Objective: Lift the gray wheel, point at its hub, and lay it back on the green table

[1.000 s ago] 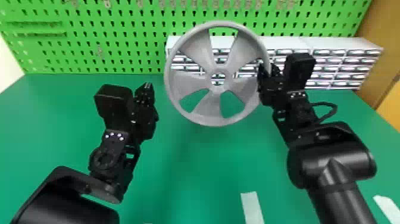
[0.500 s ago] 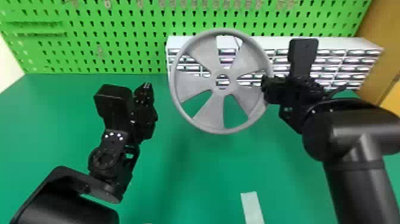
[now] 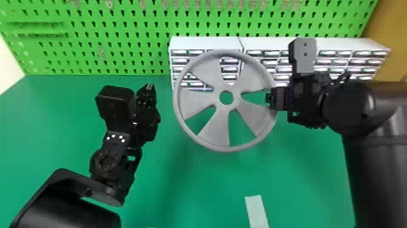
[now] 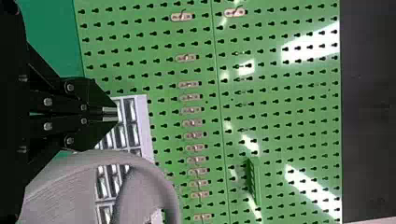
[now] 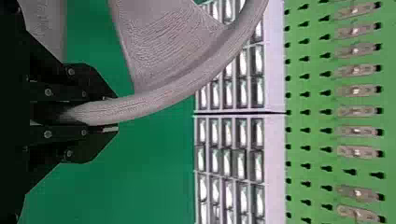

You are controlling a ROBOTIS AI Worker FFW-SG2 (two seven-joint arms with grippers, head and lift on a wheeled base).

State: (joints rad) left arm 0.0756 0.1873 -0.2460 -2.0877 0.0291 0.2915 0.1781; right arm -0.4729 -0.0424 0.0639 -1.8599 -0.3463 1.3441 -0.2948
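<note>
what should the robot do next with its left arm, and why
Probably keep the left gripper still while the right one lowers the wheel: it is shut and left of the gray wheel, which the right gripper holds up by the rim.

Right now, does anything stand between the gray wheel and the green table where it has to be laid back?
Nothing visible does. The wheel hangs above the table, held by the right gripper; the left gripper is off to its left.
</note>
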